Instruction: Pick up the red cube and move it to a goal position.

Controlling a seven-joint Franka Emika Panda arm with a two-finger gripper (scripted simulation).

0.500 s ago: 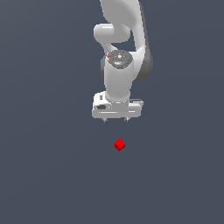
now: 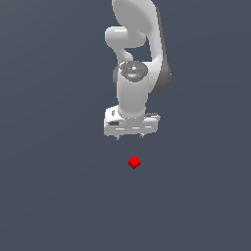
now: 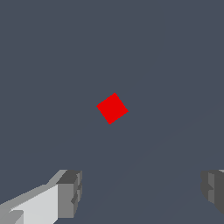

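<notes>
Hovering wide-spread, empty: one gripper [image 2: 130, 137], above one red cube [image 2: 134, 162], apart from it.

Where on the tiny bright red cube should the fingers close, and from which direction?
On two opposite flat side faces of the tiny bright red cube, coming straight down from above. It lies alone on the dark grey floor, turned diagonally in the wrist view, so the open white gripper probably needs some rotation first.

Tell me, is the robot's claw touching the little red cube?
Apart. The exterior view shows bare floor between the gripper and the red cube.
</notes>
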